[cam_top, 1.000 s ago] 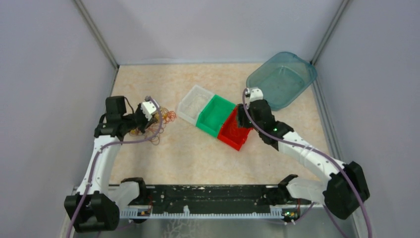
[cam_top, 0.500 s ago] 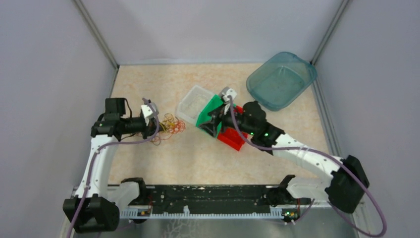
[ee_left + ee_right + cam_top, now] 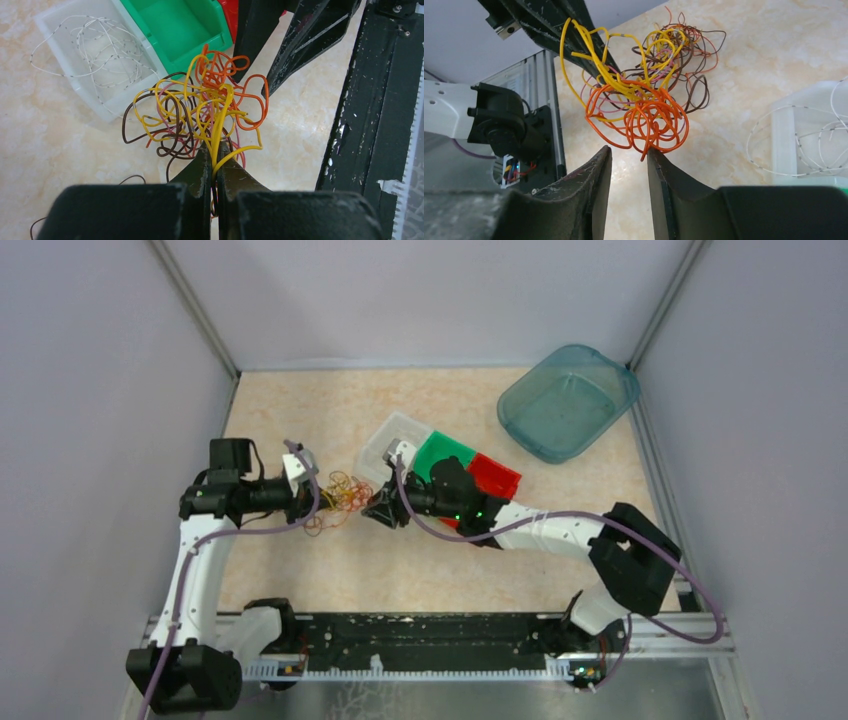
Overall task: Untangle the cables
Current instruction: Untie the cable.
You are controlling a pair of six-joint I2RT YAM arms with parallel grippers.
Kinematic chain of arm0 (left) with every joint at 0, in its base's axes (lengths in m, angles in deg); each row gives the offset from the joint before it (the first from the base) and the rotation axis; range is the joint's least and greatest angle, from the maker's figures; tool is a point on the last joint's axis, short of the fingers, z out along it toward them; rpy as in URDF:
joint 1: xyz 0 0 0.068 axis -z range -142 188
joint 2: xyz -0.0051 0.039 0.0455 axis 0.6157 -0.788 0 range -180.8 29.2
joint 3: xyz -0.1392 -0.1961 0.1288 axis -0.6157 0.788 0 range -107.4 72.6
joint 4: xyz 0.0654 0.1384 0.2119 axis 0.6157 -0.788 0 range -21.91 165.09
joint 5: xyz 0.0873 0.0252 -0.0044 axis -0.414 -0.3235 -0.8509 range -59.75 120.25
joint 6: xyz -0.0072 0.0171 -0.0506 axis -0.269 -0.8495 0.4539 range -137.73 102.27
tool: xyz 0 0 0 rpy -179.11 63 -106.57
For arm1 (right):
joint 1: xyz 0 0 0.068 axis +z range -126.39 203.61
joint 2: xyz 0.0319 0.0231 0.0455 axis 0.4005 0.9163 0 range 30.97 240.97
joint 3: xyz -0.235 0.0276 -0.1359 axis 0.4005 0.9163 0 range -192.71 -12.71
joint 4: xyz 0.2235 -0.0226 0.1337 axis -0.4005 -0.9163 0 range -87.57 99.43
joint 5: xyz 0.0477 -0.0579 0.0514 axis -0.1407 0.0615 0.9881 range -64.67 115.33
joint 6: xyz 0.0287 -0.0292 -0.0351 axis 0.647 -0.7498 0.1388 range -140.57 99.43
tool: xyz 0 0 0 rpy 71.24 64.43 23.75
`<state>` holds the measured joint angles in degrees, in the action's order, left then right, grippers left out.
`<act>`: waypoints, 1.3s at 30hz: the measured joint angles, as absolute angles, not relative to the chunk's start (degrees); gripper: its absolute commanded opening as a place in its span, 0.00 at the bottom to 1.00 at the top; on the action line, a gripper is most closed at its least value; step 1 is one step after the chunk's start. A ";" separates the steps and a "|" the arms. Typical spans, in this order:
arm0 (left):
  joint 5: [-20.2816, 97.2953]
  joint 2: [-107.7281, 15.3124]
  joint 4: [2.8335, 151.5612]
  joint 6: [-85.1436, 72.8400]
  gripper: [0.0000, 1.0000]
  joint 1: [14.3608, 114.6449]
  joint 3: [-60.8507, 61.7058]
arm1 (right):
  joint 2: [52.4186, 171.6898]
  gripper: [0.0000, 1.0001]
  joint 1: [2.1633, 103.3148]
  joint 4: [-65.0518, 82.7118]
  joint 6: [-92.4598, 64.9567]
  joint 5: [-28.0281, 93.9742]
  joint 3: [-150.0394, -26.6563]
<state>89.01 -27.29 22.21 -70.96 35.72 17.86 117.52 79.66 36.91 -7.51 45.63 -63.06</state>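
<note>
Where the left claw [image 3: 214,159] is clenched: on a few yellow strands at the near end of the cables [image 3: 200,105]; the strands are pinched tight between its two black tips.
Right claw [image 3: 629,155]: its jaws are parted a little, and nothing is squeezed between them.
Orange strand end [image 3: 644,152]: it is hung down into the gap between the right claw's tips; whether a tip is touched cannot be told.
Cables: one messy bunch of thin loops, yellow, orange, brown and pink, is held out from the left claw toward the right claw; the orange loops are bunched nearest the right claw, and the brown ones are spread farther from it.
Place of the bunch: it is found between the two claws, left of the middle of the table [image 3: 400,560], just beside the clear bin [image 3: 75,80]; whether its lowest loops are laid on the table cannot be told.
Loose loops [image 3: 318,525]: a few brown ones are seen flat on the table near the left claw.
Clear bin: a thin white wire [image 3: 85,40] is coiled inside it.
Green bin [image 3: 185,25]: it is set against the clear bin.
Red bin [image 3: 495,475]: it is set against the green bin on the other side and is partly hidden by the right arm [image 3: 540,530].
Teal tub [image 3: 570,400]: it is placed at the far right corner, well apart from the bunch.
</note>
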 measured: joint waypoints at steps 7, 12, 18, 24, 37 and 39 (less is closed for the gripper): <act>89.01 -27.33 20.46 -72.78 0.00 35.70 17.46 | 117.78 0.49 79.71 39.84 -7.00 40.60 -63.06; 89.34 -27.47 19.52 -73.30 0.00 35.72 17.11 | 117.78 0.18 79.71 40.34 -7.00 37.91 -63.06; 88.92 -27.68 19.43 -73.32 0.00 35.72 17.03 | 117.71 0.00 79.71 41.74 -6.57 37.19 -62.91; 82.65 -27.71 23.28 -71.84 0.00 35.72 17.72 | 113.76 0.00 79.45 41.57 -6.35 35.09 -58.36; 60.13 -27.71 38.98 -72.36 0.00 35.72 28.39 | 88.93 0.00 70.48 36.80 -0.73 31.94 -42.38; 57.16 -27.82 40.61 -73.41 0.00 35.72 30.82 | 85.17 0.00 69.39 34.62 -0.40 31.29 -41.90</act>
